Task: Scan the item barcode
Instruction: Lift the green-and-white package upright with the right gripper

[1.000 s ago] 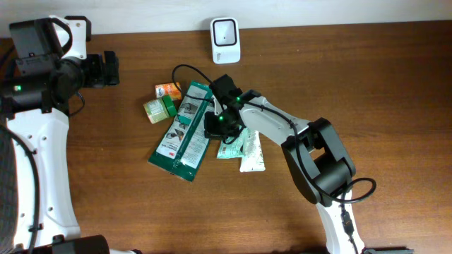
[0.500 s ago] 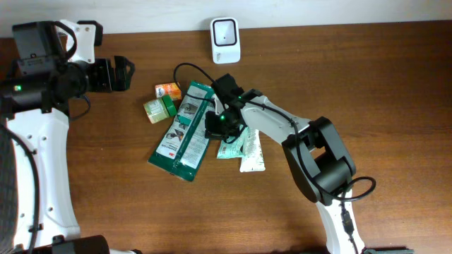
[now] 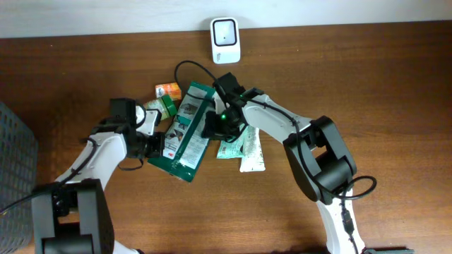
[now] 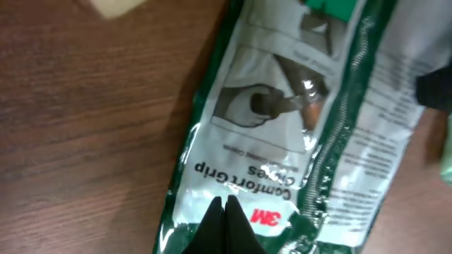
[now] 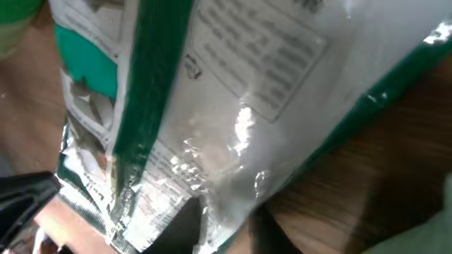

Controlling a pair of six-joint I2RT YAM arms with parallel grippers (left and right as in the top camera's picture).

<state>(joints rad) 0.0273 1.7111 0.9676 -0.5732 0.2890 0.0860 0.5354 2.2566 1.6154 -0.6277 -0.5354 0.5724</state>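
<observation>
A green and white 3M glove package (image 3: 185, 130) lies slanted in the table's middle, seen close up in the left wrist view (image 4: 282, 127) and in the right wrist view (image 5: 233, 92). My left gripper (image 3: 159, 145) is shut, its tips (image 4: 224, 202) together over the package's lower end beside the red logo, with nothing visibly between them. My right gripper (image 3: 214, 127) is at the package's right edge. Its fingers (image 5: 185, 227) stand apart with the crinkled edge between them (image 5: 224, 226). The white scanner (image 3: 225, 39) stands at the far edge.
A small orange box (image 3: 168, 89) and a green-lidded box (image 3: 157, 109) lie just left of the package's top. Pale green and white pouches (image 3: 244, 148) lie under my right arm. A grey basket (image 3: 14, 162) stands at the left edge.
My left arm has swung in from the far left to the package's lower left, and its gripper has shut. My right gripper's fingers have parted at the package's edge.
</observation>
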